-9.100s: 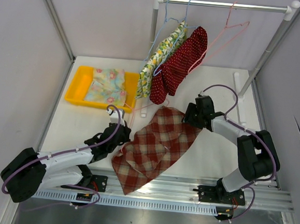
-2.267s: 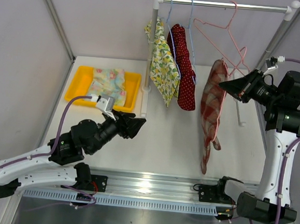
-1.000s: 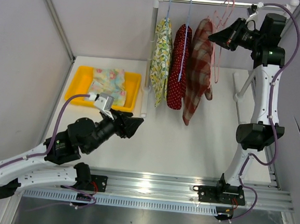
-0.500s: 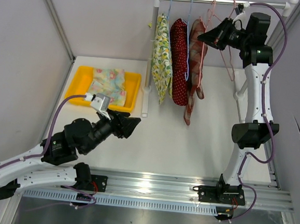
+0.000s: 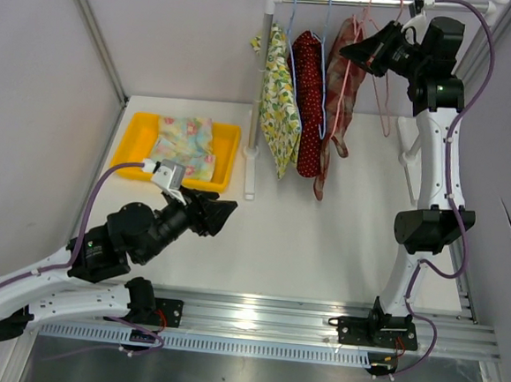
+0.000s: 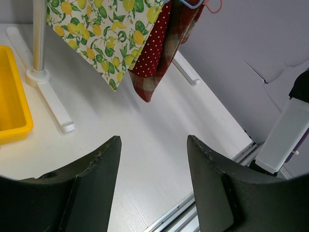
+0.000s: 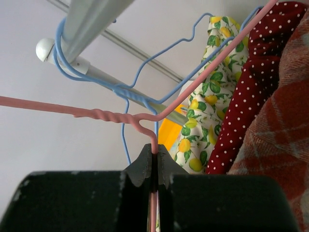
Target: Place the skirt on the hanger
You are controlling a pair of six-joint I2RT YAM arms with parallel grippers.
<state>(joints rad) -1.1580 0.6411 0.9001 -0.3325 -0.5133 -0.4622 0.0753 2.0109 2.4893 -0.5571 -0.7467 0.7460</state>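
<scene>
Now | right gripper [image 7: 153, 158] pinches pink hanger [image 7: 115, 117] | plaid skirt [image 7: 277, 130] hangs just beside

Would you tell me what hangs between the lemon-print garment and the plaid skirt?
A red polka-dot garment hangs beside the plaid skirt, shown in the top external view.

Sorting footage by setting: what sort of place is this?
Probably a robotics lab test cell: left arm and right arm bolted to a metal rail, plain panel walls around a white table, a small clothes rack.
</scene>
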